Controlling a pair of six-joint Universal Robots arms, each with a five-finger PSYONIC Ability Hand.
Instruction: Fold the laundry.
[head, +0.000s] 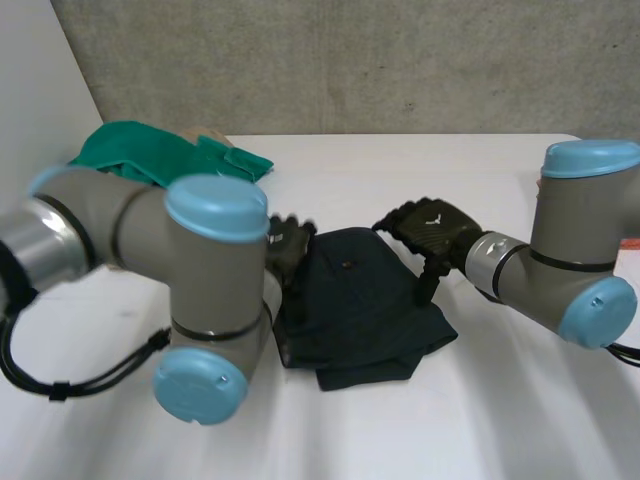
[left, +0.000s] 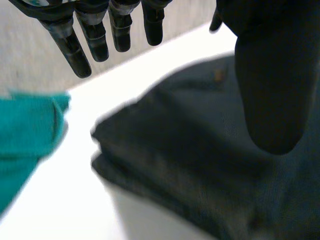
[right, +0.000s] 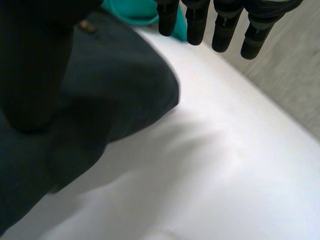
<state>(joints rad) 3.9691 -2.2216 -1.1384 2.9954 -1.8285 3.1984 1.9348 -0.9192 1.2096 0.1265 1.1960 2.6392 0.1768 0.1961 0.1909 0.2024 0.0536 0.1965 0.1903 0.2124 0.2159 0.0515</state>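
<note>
dark blue garment (head: 360, 300) folded flat on the white table (head: 480, 400) between both sets of fingers, left hand (head: 288, 245) fingers (left: 95, 35) straight and spread, gripping nothing, right hand (head: 438, 228) fingers (right: 222, 30) same deal, green cloth (head: 150, 150) off beyond the fingertips

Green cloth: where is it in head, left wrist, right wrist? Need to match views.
Head view: crumpled green cloth at the white table's far left corner, apart from the dark navy fabric garment.
Left wrist view: green cloth beyond the garment's edge, bare table between them.
Right wrist view: green cloth past the garment's far edge, by the right hand's fingertips.
Shared landmark: the dark navy garment.
</note>
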